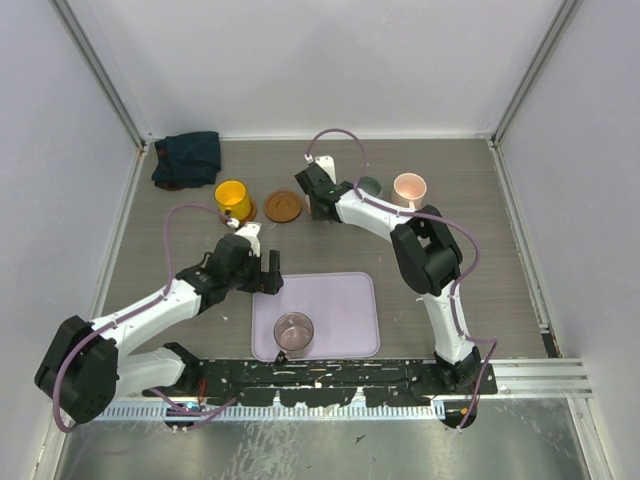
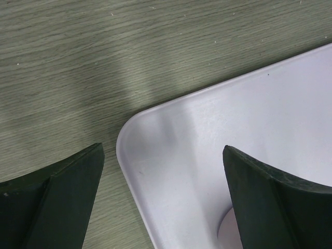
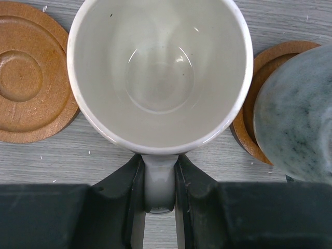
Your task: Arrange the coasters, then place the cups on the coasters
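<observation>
- Right claw [image 3: 160,179] is clamped on the handle of the cream-white cup [image 3: 160,72], which stands upright, mouth up.
- That cup is between a bare coaster [image 3: 26,72] on one side and a second coaster [image 3: 258,104] carrying the grey-green cup [image 3: 295,114] on the other.
- I can't tell whether the cream-white cup is touching the worktop [image 3: 290,21].
- Left claw [image 2: 166,199] has its jaws spread wide with nothing between them, above a rounded corner of the lavender tray [image 2: 218,129].
- From the top view I see the yellow cup [image 1: 232,198] on a dark coaster [image 1: 251,212], the pink cup [image 1: 410,187] at the row's right end, and the mauve cup [image 1: 294,331] on the tray.
</observation>
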{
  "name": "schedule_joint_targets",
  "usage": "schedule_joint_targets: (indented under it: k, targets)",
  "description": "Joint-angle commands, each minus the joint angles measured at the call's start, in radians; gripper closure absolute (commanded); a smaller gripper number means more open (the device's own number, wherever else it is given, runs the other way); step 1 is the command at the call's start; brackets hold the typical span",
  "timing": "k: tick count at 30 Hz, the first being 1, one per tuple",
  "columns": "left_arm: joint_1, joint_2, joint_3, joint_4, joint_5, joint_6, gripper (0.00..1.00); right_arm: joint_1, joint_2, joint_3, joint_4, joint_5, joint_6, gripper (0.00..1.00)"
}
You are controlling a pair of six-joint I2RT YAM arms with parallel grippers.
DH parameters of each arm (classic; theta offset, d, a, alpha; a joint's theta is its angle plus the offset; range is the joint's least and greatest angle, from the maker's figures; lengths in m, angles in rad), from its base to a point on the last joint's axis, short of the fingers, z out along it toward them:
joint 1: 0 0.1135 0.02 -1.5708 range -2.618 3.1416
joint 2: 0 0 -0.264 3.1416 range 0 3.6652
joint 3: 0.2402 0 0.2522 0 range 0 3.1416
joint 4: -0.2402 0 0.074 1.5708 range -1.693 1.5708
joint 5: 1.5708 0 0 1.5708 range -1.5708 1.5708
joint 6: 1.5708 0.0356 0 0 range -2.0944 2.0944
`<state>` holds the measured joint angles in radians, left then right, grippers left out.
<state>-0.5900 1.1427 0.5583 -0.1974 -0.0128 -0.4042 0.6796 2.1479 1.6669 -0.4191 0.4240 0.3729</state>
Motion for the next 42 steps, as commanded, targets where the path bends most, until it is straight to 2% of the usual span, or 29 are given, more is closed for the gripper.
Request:
schedule_joint_targets:
  k: [1,3,7,10,29,30,32,34,37,42]
  targets:
    - [-0.005,-0.014,0.017,0.051,0.007,-0.001,0.02,0.005,-0.059,0.01,0.088,0.041,0.02,0.99]
    - [-0.005,-0.011,0.017,0.051,0.007,-0.001,0.02,0.006,-0.063,0.008,0.088,0.03,0.018,0.99]
    - [-0.005,-0.008,0.018,0.05,0.008,-0.002,0.02,0.005,-0.066,0.01,0.082,0.017,0.02,0.72]
    - [-0.005,-0.008,0.016,0.051,0.007,-0.004,0.02,0.005,-0.066,0.009,0.076,0.011,0.024,0.58]
    - [-0.004,-0.008,0.018,0.044,0.006,-0.007,0.02,0.016,-0.122,-0.071,0.078,-0.002,0.045,0.55]
    - [-0.004,-0.012,0.017,0.042,0.004,-0.008,0.02,0.019,-0.128,-0.078,0.081,-0.003,0.044,0.54]
    - [-0.005,-0.022,0.017,0.037,0.001,-0.007,0.02,0.025,-0.143,-0.089,0.082,-0.002,0.041,0.43]
    - [-0.004,-0.035,0.016,0.027,-0.002,-0.007,0.02,0.034,-0.163,-0.1,0.082,0.003,0.035,0.36]
    - [-0.004,-0.068,0.014,0.009,0.001,-0.002,0.02,0.047,-0.204,-0.127,0.084,0.01,0.031,0.31]
    - [-0.005,-0.147,0.012,-0.029,0.005,-0.016,0.02,0.066,-0.295,-0.176,0.087,0.017,0.029,0.27]
